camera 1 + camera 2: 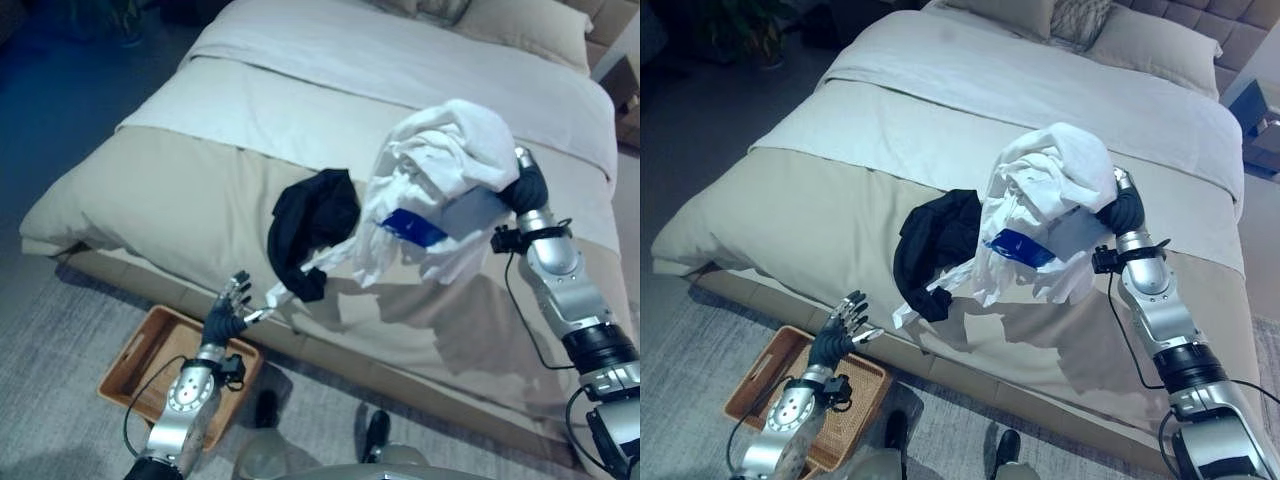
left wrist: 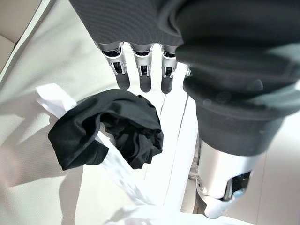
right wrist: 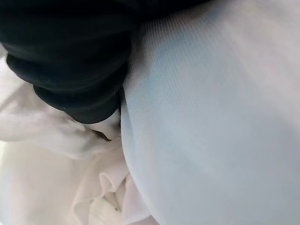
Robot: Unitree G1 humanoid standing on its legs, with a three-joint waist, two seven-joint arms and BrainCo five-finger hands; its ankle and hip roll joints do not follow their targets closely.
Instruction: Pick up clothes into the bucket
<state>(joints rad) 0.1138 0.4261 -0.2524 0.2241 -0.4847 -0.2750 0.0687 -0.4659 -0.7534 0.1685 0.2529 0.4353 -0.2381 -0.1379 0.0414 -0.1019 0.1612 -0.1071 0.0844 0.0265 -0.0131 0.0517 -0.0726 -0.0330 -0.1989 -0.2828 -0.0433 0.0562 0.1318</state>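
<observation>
— Any lettering you can read from where you are?

— No, nothing legible. You've got a blue patch (image 1: 1018, 247) on the white garment (image 1: 1050, 190) hanging above the bed (image 1: 300, 90), but no letters or numbers can be made out on it.

— And the black garment (image 1: 312, 225), or the wicker tray (image 1: 150, 350) on the floor?

— Both plain to your cameras; no label, number or sign shows on either.
</observation>
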